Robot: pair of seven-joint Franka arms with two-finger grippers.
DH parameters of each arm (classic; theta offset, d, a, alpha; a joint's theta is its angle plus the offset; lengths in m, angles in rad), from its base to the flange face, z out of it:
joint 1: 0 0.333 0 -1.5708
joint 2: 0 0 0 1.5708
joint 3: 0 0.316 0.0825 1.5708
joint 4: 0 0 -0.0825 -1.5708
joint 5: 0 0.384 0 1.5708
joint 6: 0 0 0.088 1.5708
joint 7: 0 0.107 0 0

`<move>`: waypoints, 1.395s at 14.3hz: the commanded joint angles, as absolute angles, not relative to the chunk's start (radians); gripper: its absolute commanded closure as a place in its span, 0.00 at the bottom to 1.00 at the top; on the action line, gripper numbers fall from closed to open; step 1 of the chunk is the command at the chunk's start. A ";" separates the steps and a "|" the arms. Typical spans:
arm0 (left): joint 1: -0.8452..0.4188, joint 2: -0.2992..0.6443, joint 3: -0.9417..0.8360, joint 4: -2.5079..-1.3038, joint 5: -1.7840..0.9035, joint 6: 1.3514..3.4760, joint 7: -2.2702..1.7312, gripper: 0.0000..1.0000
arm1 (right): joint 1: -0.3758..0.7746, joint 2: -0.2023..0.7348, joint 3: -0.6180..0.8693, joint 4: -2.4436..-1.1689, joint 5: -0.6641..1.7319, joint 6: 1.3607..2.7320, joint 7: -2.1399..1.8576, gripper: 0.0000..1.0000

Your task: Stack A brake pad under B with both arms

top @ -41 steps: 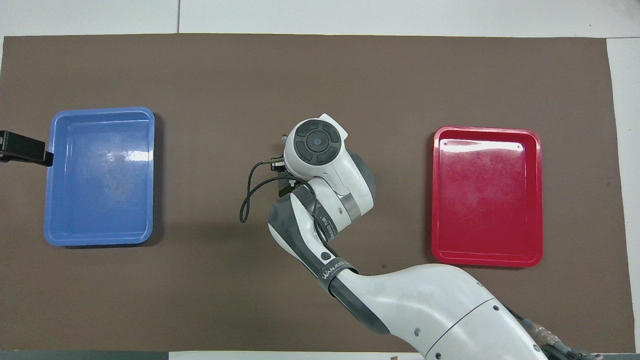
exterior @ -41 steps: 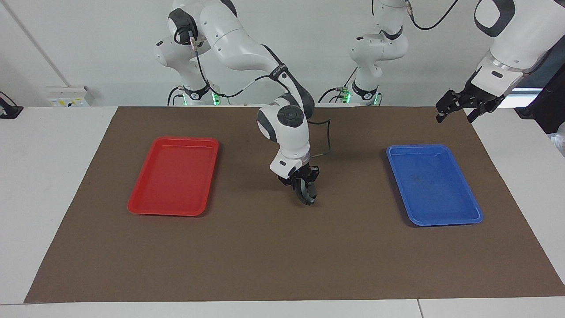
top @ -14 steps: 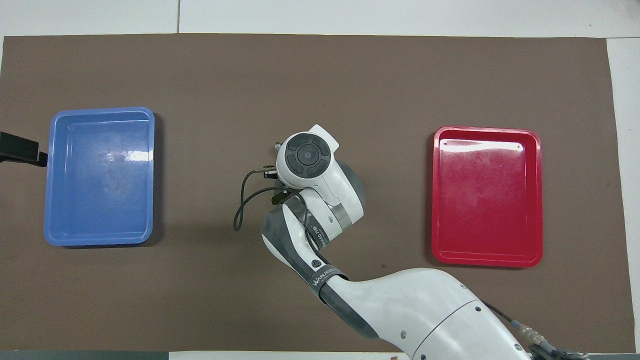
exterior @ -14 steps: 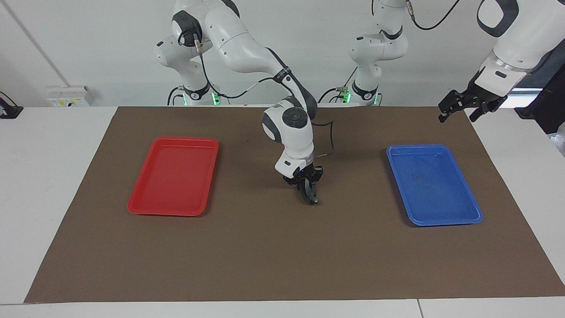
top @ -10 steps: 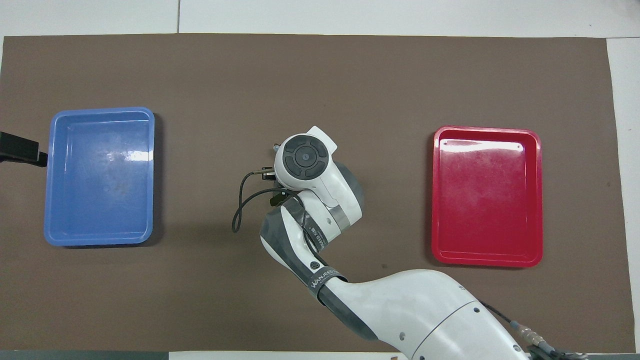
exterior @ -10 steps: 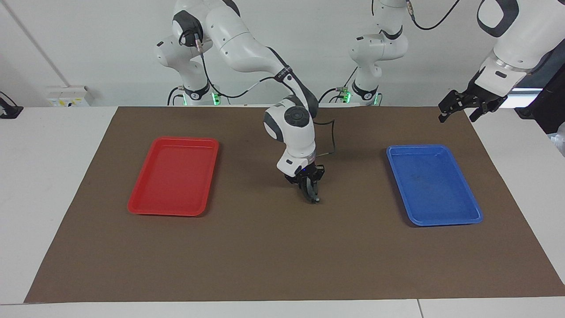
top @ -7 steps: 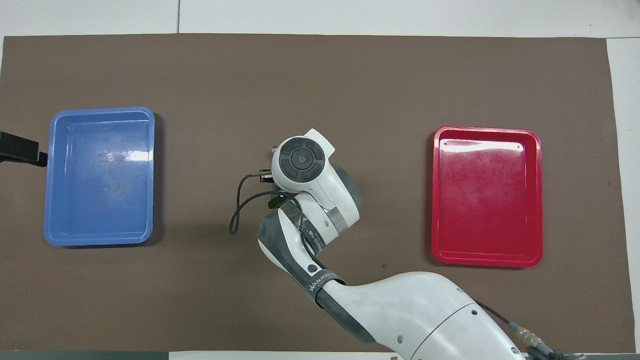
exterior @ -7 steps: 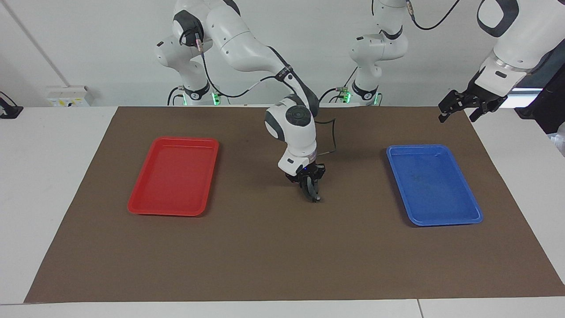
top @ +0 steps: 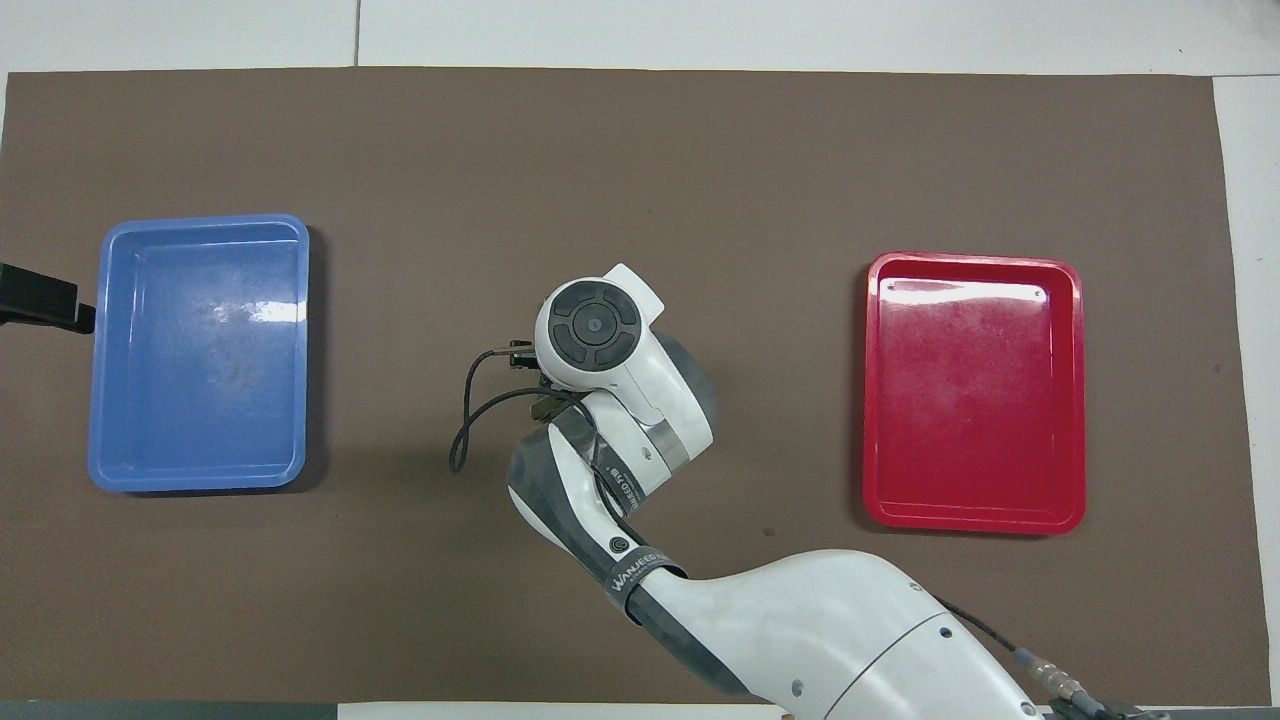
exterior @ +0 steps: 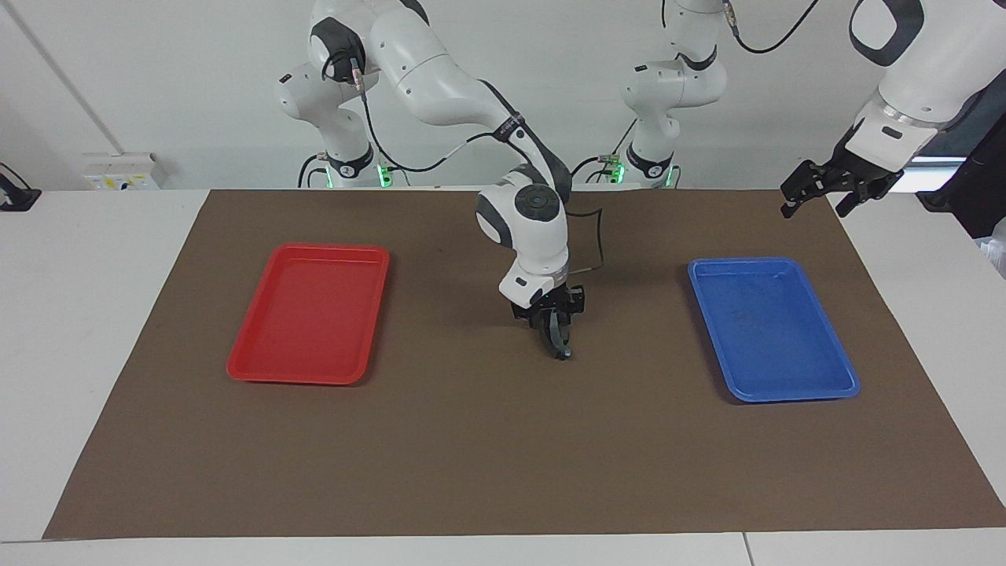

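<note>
Letting go down at the middle of the brown mat (exterior: 471,456), the right gripper (exterior: 559,344) shows in the facing view with its fingers opening around a thin dark piece seen edge-on. This looks like A brake pad (exterior: 563,351), though at this angle I cannot be sure which pad it is. Its lower tip sits at or just above the mat, well apart from the blue tray (exterior: 774,261) toward the right arm's end. The red tray (exterior: 330,248) lies further still from the blue tray that way. The left gripper (exterior: 813,200) waits in the air near the mat corner by the blue tray's robot-side end, its fingers spread and holding nothing. Compared with three seconds ago, the right wrist has slid a little toward the blue tray and turned. The piece, then showing more of its broad side, now shows only its edge. The left gripper has barely shifted.

From overhead, the right arm (top: 590,325) covers its own gripper and the pad, so neither can be read here. Its round wrist cap now lies closer to the blue tray (top: 200,220) and nearer the robots than before. The left gripper (top: 40,300) pokes in just beside the tray's outer rim.
</note>
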State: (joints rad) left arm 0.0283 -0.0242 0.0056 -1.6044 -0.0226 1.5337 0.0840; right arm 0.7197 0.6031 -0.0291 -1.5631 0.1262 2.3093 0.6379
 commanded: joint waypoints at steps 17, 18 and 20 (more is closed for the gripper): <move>0.038 -0.034 0.002 -1.612 -0.031 1.522 0.095 0.00 | -0.017 0.015 -0.041 -1.582 -0.005 1.523 -0.041 0.00; 0.038 -0.032 0.002 -1.612 -0.031 1.522 0.095 0.00 | -0.026 0.003 -0.043 -1.580 -0.005 1.511 -0.046 0.00; 0.038 -0.034 0.002 -1.612 -0.031 1.522 0.095 0.00 | -0.020 -0.017 -0.049 -1.572 -0.006 1.468 -0.045 0.00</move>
